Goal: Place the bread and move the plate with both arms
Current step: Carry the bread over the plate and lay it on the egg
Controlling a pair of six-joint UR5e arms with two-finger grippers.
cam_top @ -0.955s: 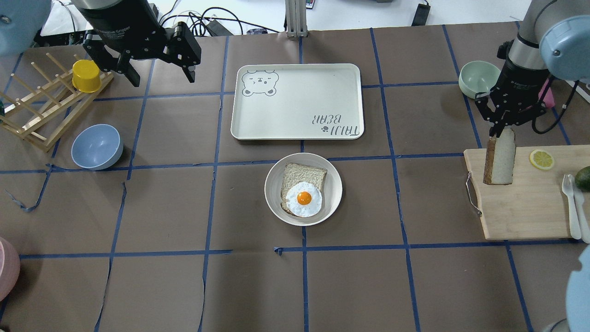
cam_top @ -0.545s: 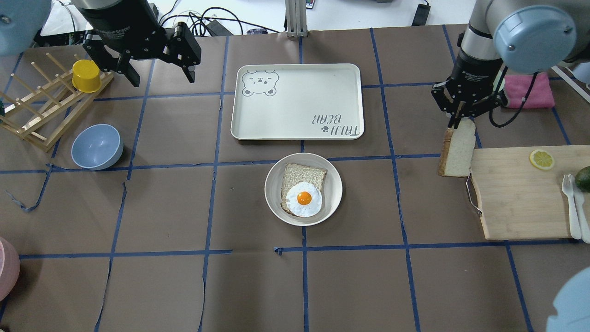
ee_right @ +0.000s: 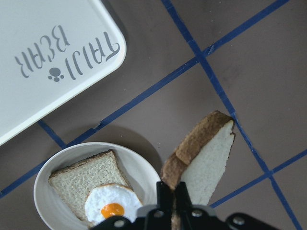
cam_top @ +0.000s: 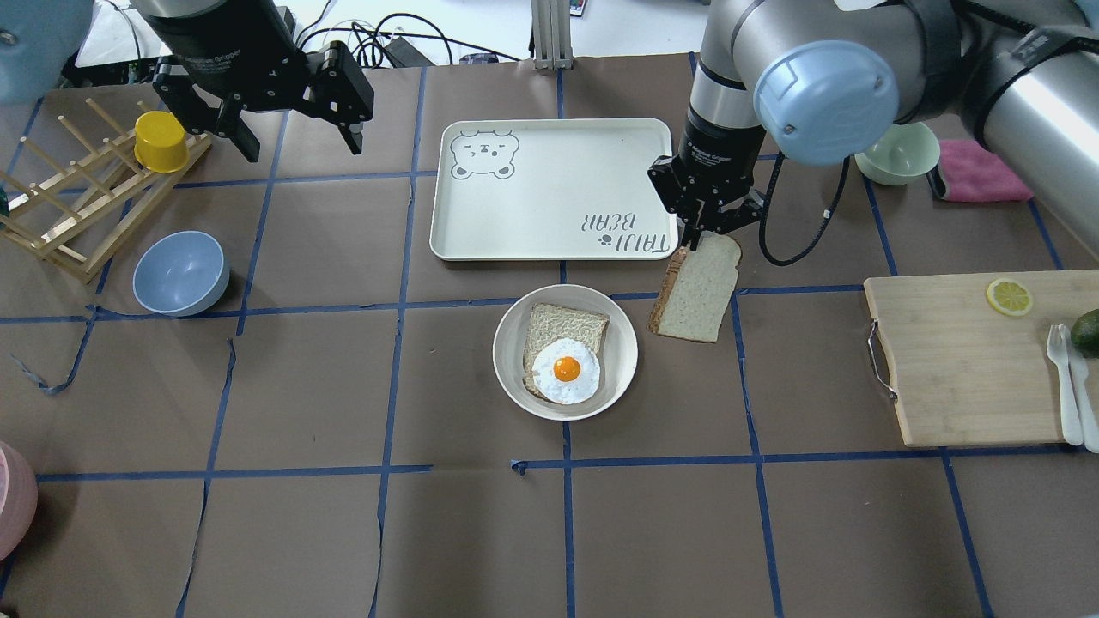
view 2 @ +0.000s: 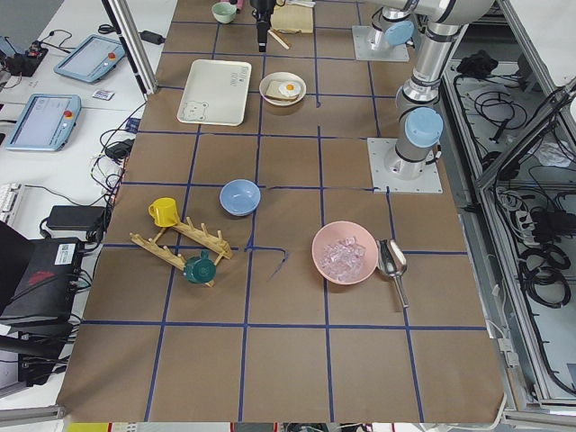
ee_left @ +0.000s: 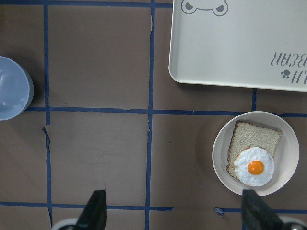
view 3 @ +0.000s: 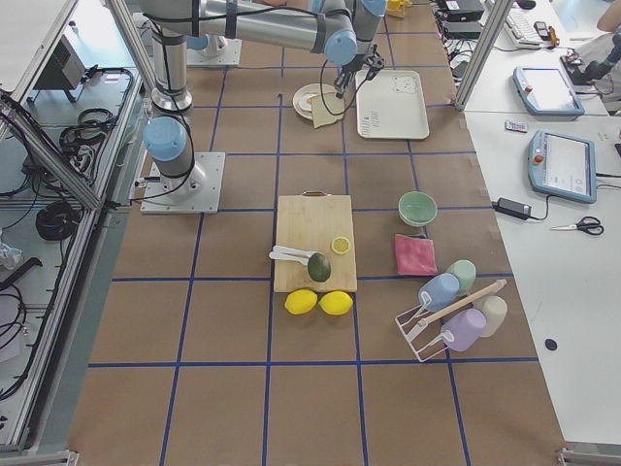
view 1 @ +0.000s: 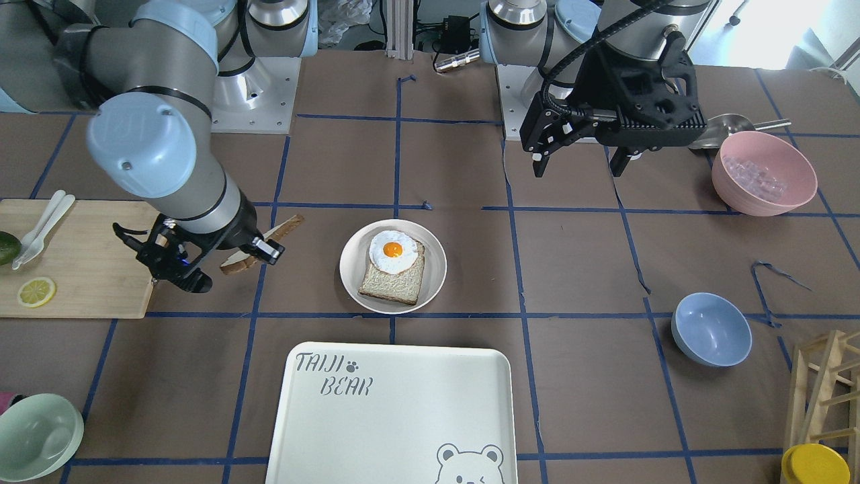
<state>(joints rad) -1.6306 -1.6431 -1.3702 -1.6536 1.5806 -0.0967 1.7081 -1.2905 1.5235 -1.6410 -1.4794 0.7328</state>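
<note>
My right gripper is shut on the top edge of the bread, a large pale slice with a brown crust. The slice hangs tilted just right of the plate, near the tray's corner. The right wrist view shows the gripper, the bread and the plate to the bread's left. The plate holds a smaller slice with a fried egg. My left gripper is open and empty, high over the far left of the table, well away from the plate.
The white bear-print tray lies just beyond the plate. A wooden cutting board with a lemon slice and cutlery is at the right. A blue bowl, a wooden rack with a yellow cup, a green bowl and a pink cloth stand around the edges.
My right arm has carried the bread leftward from above the cutting board to just right of the plate. The left arm has not moved.
</note>
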